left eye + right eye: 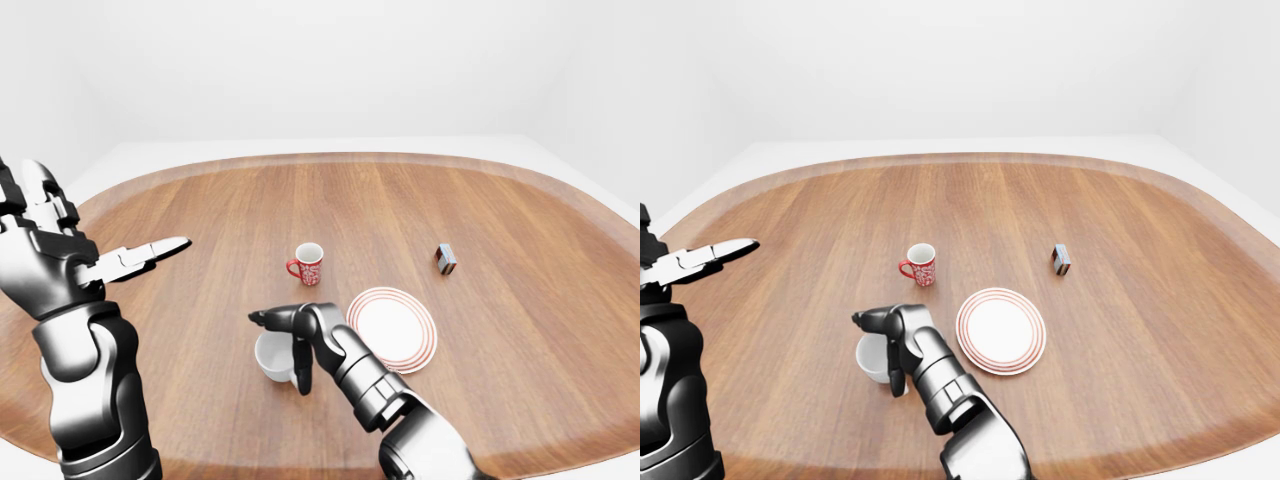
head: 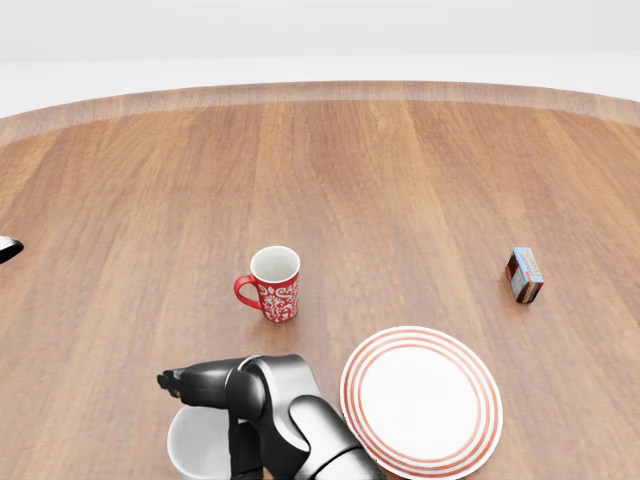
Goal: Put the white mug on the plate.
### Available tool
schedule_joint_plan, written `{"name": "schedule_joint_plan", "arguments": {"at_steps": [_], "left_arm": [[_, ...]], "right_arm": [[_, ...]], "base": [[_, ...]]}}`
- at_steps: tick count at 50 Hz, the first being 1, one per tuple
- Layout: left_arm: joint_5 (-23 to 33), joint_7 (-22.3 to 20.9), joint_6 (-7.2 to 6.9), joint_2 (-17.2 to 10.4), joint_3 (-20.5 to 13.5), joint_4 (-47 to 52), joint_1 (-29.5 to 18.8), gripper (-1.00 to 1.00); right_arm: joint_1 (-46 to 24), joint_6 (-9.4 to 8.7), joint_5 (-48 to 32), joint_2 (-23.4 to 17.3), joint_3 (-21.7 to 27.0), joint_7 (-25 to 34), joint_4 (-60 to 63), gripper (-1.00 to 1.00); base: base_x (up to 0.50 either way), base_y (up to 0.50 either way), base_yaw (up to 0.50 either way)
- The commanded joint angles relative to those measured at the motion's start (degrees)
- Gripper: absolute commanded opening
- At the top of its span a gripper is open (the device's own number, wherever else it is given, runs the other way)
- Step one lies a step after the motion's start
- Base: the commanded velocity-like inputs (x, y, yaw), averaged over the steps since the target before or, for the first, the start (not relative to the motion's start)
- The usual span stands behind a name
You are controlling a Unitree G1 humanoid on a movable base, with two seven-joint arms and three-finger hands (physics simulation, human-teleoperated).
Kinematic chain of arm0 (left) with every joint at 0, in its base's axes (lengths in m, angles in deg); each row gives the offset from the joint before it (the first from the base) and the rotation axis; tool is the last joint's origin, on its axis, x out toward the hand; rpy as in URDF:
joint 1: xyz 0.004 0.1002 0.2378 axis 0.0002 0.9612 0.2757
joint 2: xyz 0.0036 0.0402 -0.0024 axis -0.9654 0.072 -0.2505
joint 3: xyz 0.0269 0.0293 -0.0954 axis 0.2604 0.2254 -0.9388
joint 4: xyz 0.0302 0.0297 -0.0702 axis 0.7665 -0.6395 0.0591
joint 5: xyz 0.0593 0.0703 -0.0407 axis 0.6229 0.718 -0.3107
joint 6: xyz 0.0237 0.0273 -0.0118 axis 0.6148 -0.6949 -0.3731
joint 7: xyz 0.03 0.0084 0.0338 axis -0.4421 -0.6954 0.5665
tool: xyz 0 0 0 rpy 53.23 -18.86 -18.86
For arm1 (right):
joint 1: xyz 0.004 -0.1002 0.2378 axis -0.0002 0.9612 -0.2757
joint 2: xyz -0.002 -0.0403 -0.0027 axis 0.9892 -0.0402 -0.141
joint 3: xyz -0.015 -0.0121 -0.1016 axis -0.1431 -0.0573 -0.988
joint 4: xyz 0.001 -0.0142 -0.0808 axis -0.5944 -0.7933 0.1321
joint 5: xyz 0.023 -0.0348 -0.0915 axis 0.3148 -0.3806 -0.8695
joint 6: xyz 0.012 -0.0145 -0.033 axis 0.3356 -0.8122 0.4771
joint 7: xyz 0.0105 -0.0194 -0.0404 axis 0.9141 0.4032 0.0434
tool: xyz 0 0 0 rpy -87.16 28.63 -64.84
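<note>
R hand [image 1: 290, 335] is sitting over the white mug [image 1: 270, 358], fingers spread wide: two lying across the rim's top, thumb hanging down past its right side w/o closing on it. Mug is standing upright on the table [image 1: 480, 215], just left of the plate [image 1: 393, 328], not touching it. Red mug [image 1: 307, 265] is standing above both in the left-eye view, handle pointing left. Small box [image 1: 446, 259] is lying well off to the right. L hand [image 1: 70, 255] is hanging raised at far left, fingers splayed, gripping nothing.
</note>
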Motion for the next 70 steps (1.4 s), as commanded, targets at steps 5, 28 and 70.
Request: {"name": "schedule_joint_plan", "arguments": {"at_steps": [5, 28, 70], "left_arm": [[0.18, 0.39, 0.00, 0.22, 0.52, -2.00, -0.46, 1.00], [0.17, 0.38, 0.00, 0.34, 0.71, -2.05, -0.37, 1.00], [-0.52, 0.63, 0.00, 0.18, 0.40, -1.46, -0.46, 1.00]], "right_arm": [[-5.27, 0.00, 2.02, -0.50, 1.03, -0.05, -9.48, 1.00], [-13.41, 0.00, 4.00, -1.63, 2.99, -6.46, -18.09, 1.00], [-14.93, 0.00, -0.98, 1.48, 2.16, -13.87, -24.96, 1.00]], "base": [[0.00, 0.00, 0.00], [0.00, 0.00, 0.00], [0.00, 0.00, 0.00]]}}
